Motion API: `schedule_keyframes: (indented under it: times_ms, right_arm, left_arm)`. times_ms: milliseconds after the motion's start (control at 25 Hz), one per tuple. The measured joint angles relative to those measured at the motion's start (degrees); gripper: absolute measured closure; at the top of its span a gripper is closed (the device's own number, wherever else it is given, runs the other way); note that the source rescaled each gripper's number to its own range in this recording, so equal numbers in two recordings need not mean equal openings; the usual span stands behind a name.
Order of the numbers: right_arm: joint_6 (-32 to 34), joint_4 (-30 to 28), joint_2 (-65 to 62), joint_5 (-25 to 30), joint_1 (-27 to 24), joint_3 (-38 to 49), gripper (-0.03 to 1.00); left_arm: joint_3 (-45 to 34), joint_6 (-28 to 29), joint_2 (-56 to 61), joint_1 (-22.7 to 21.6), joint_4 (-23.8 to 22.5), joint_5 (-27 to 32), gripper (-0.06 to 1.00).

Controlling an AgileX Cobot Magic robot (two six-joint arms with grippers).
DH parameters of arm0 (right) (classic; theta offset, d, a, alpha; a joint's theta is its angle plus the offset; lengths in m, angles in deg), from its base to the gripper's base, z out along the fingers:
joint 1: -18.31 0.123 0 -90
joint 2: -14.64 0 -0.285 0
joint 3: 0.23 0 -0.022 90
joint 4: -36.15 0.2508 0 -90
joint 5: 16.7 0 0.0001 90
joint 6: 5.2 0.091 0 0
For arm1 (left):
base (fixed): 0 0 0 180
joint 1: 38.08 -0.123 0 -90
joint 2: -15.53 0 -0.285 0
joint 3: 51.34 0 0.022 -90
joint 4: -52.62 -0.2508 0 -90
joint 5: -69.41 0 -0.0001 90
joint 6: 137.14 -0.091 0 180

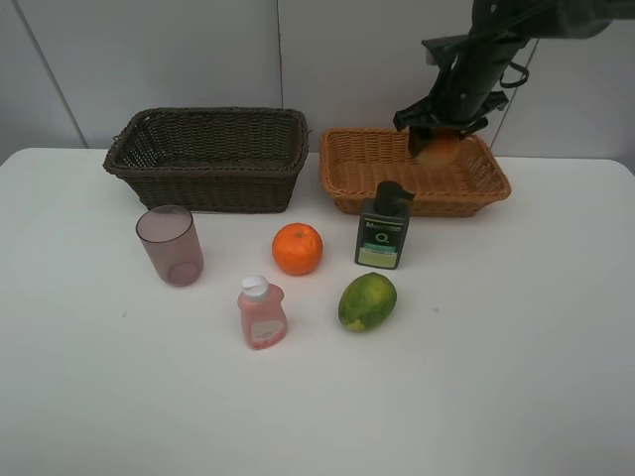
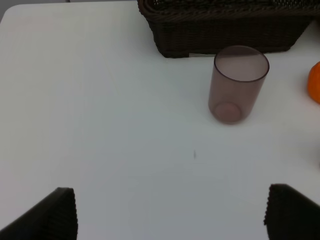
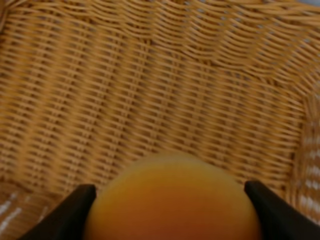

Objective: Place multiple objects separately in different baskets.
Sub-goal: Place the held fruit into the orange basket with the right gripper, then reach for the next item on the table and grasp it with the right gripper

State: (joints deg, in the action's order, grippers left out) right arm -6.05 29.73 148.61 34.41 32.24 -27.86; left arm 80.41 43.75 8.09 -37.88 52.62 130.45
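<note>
My right gripper (image 1: 437,147) hangs over the orange-tan basket (image 1: 342,169), shut on the red-yellow fruit (image 3: 172,200), which fills the gap between its fingers (image 3: 70,212). The dark brown basket (image 1: 208,159) stands to the left. On the table lie the mauve cup (image 1: 171,245), the orange (image 1: 298,248), the dark green pump bottle (image 1: 383,228), the pink bottle (image 1: 262,312) and the green fruit (image 1: 367,300). My left gripper (image 2: 170,212) is open over bare table, short of the cup (image 2: 237,82); it is out of the exterior view.
The white table (image 1: 516,377) runs wide toward the front and both sides. A grey wall stands behind the baskets. The right arm (image 1: 476,59) slants down from the upper right.
</note>
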Motion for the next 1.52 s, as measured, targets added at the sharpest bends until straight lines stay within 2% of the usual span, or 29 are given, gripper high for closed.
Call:
schedule_keyframes:
  times_ms: [360,400,560,680,1000,1200,1360,1520]
  right_arm:
    - [0.0,0.0,5.6,-4.6,0.0,-0.2,0.57]
    - [0.0,0.0,5.6,-4.7,0.0,-0.3,0.52]
    - [0.0,0.0,5.6,-4.6,0.0,-0.3,0.15]
    - [0.0,0.0,4.9,-3.8,0.0,-0.3,0.06]
    - [-3.1,-0.1,-2.7,2.7,0.7,-0.5,0.04]
    - [-7.7,0.1,-8.0,8.7,5.0,-0.6,0.04]
    - [-9.0,0.2,-11.3,14.0,9.0,-0.6,0.04]
    - [-10.6,0.2,-14.8,15.5,13.1,0.9,0.04]
  left_arm:
    - [0.0,0.0,0.0,0.0,0.0,0.0,-0.03]
    - [0.0,0.0,0.0,0.0,0.0,0.0,-0.03]
    - [0.0,0.0,0.0,0.0,0.0,0.0,-0.03]
    - [0.0,0.0,0.0,0.0,0.0,0.0,-0.03]
    - [0.0,0.0,0.0,0.0,0.0,0.0,-0.03]
    - [0.0,0.0,0.0,0.0,0.0,0.0,-0.03]
    - [0.0,0.0,0.0,0.0,0.0,0.0,-0.03]
    - [0.0,0.0,0.0,0.0,0.0,0.0,-0.03]
